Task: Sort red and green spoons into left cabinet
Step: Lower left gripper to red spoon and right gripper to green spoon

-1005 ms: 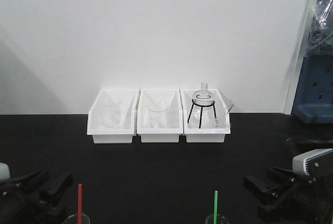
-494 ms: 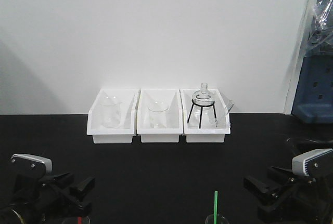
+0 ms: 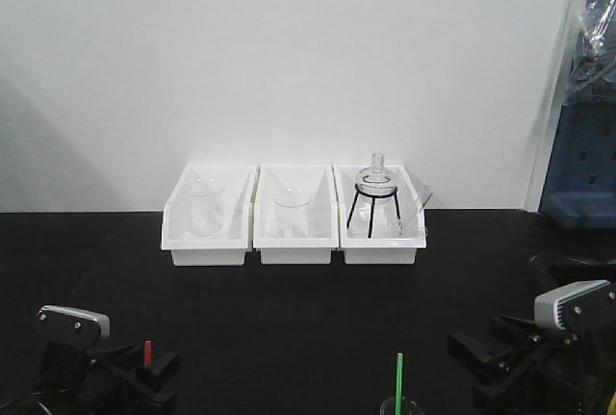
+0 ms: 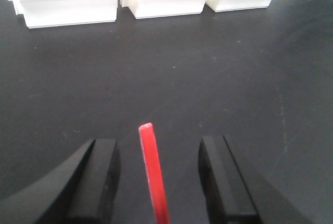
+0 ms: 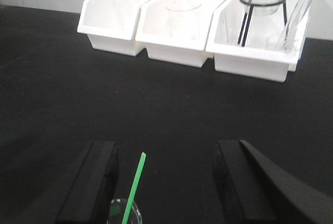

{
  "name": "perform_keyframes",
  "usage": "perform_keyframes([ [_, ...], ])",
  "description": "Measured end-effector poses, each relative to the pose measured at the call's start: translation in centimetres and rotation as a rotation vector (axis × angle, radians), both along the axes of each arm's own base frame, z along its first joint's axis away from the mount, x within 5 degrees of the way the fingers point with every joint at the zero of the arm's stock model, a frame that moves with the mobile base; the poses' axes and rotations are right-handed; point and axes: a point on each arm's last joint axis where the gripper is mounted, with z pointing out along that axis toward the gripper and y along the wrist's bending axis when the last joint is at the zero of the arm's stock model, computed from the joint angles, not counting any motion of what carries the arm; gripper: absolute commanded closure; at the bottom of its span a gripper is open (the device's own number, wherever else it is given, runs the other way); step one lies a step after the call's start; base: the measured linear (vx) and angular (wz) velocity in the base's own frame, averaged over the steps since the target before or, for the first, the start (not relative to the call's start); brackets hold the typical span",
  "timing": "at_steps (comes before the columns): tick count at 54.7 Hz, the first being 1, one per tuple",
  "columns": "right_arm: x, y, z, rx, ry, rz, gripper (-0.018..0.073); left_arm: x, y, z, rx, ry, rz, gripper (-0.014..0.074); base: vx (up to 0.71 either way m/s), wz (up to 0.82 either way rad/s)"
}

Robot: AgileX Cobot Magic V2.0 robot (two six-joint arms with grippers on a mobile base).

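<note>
The red spoon (image 4: pixel 152 174) is seen standing near-upright at the near edge of the black worktop (image 4: pixel 234 68), its handle rising between the spread fingers of the left end effector (image 4: pixel 158 148); the jaws are held apart and no contact with the handle can be made out. The green spoon (image 5: pixel 135 185) is propped handle-up in a small clear cup (image 5: pixel 125 212), just ahead of the right end effector (image 5: pixel 166 154), whose jaws are likewise held wide apart with nothing between them. The bowl ends of both spoons are hidden. Three white bins (image 3: pixel 294 232) of glassware are lined up against the far wall; the left one is most likely the left cabinet. Both spoons are judged to be very light, thin and fairly stiff, with smooth plastic that could slip or pivot under a loose pinch. A hold on the upper handle, squared across its width, is therefore thought best, and a straight upward lift is advised so that the light cup is not dragged over or tipped.
</note>
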Motion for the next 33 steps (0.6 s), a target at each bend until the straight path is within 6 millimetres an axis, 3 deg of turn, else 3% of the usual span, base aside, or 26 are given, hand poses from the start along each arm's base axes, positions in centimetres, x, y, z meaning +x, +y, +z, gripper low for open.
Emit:
perform_keyframes([
  [20, 3.0, 1.1, -2.2, 0.06, 0.028, 0.072, 0.0091, 0.0, 0.0, 0.1, -0.008, -0.012, -0.003, 0.0274, 0.0, 0.0],
  [33, 4.9, 4.7, -3.4, -0.032, 0.03, 0.169, 0.0091, 0.0, 0.0, 0.1, -0.007, -0.012, -0.003, 0.0391, 0.0, 0.0],
])
